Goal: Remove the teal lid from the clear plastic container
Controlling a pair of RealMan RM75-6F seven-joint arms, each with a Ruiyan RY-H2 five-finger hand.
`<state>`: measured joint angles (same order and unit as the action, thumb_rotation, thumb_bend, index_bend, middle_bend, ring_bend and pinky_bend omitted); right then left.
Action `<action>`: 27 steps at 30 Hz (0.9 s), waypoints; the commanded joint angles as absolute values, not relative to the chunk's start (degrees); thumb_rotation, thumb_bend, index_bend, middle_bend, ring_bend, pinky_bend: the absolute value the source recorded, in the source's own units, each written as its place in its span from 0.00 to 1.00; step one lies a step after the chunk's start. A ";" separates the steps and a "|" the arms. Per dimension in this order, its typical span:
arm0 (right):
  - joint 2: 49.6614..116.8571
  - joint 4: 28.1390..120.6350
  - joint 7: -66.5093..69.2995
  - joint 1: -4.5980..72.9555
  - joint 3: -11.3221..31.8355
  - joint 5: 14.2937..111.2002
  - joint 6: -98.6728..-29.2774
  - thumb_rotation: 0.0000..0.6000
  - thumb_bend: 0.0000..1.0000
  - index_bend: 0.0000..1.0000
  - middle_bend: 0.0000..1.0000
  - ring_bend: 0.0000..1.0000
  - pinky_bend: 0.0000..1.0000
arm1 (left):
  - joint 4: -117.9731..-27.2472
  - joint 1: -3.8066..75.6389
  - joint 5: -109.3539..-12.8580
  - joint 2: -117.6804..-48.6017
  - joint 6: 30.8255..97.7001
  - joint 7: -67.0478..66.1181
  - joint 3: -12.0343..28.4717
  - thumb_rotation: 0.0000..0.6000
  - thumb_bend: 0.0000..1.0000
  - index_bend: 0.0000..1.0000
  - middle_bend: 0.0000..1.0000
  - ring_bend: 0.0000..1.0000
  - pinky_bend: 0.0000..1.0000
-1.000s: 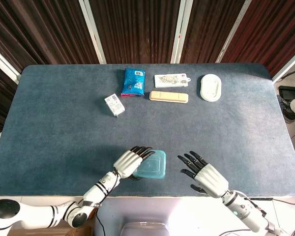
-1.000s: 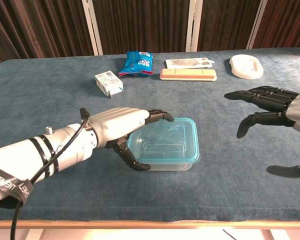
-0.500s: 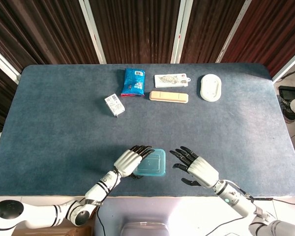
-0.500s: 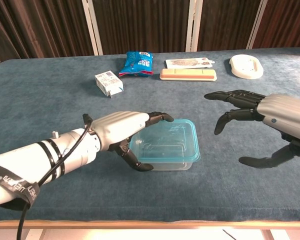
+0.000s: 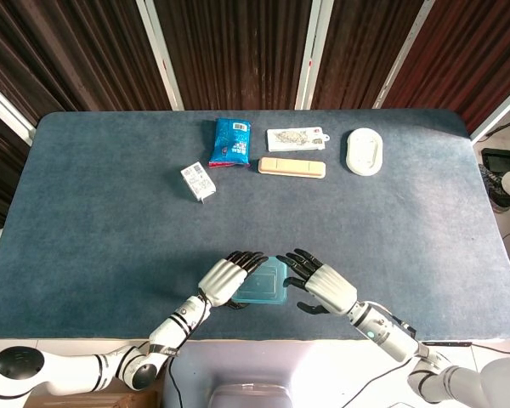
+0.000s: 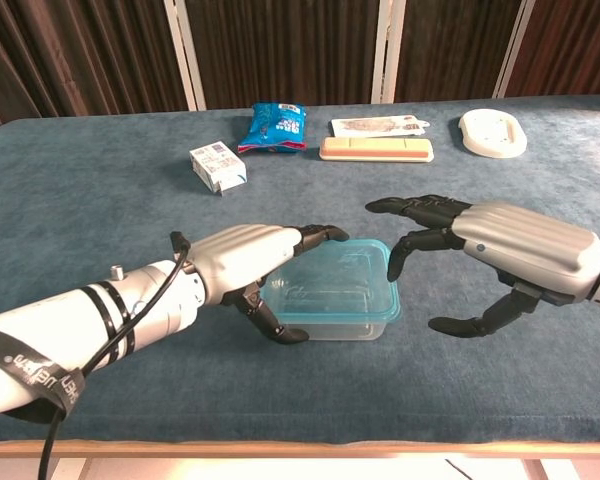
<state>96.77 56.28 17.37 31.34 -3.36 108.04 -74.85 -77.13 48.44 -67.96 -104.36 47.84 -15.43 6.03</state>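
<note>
Head view: the container [image 5: 261, 283] with its teal lid [image 5: 262, 279] on sits at the 6 o'clock edge of the blue bench [image 5: 93, 212]. The left robot hand [image 5: 224, 279] lies over the lid's left rim, fingers straight and close together. The right robot hand [image 5: 324, 286] is just right of the container, fingers spread; contact cannot be told here. At 12 o'clock lie a blue packet [image 5: 229, 142], a flat printed packet [image 5: 296, 138], a beige bar [image 5: 291, 167] and a white oval dish [image 5: 364, 151]; a small white box [image 5: 199, 182] sits at 11. Their print is too small to read.

Chest view: the left robot hand [image 6: 242, 258] clamps the container's [image 6: 330, 318] left end, fingers over the lid [image 6: 332, 282], thumb against the wall below. The right robot hand [image 6: 500, 248] hangs open beside the right end, fingertips [image 6: 380, 206] above the lid's far right corner, apart from it. A strap [image 6: 30, 375] on the left arm carries white lettering, partly cut off.
</note>
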 commanded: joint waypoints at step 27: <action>101.92 57.10 16.18 33.10 -3.65 103.67 -74.46 1.00 0.39 0.56 0.10 0.00 0.00 | -77.04 47.87 -68.82 -104.30 47.66 -15.38 6.00 1.00 0.26 0.00 0.18 0.49 0.52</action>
